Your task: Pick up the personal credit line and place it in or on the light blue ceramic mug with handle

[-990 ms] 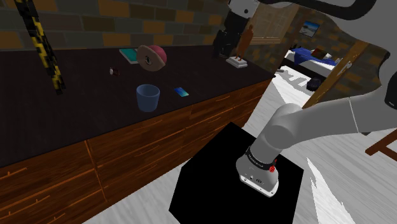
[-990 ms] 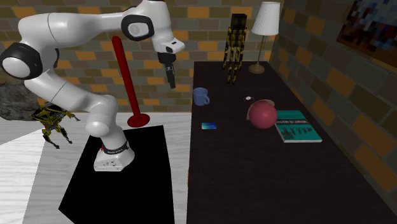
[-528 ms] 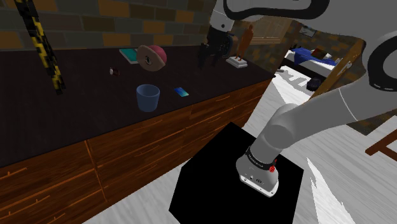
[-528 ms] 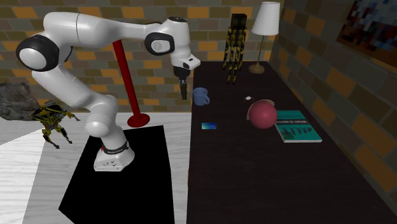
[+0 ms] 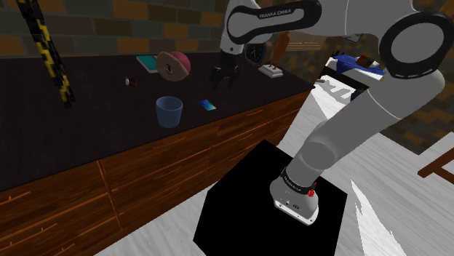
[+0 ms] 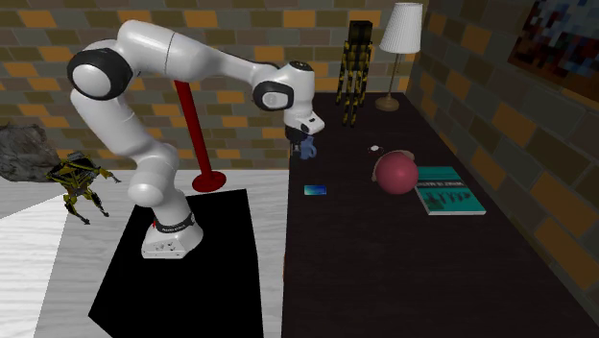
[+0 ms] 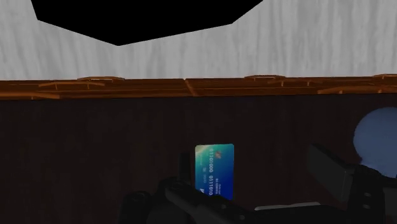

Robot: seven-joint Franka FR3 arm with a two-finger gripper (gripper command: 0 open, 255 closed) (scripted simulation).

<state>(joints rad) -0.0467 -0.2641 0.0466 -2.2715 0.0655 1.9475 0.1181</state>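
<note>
Gripper (image 5: 222, 80) — fingers spread apart, grasping nothing, above the dark table (image 5: 87, 138). Credit card (image 7: 214, 170) — blue, flat on the table, untouched. Light blue mug (image 5: 169, 111) — upright, near the card.

light: dim and flat to my eye | bench (image 5: 87, 138) around the tool (image 5: 222, 80) nearly black | white arm (image 5: 378, 116) brightest, soft sheen | floor (image 5: 393, 190) behind the tool pale grey
</note>
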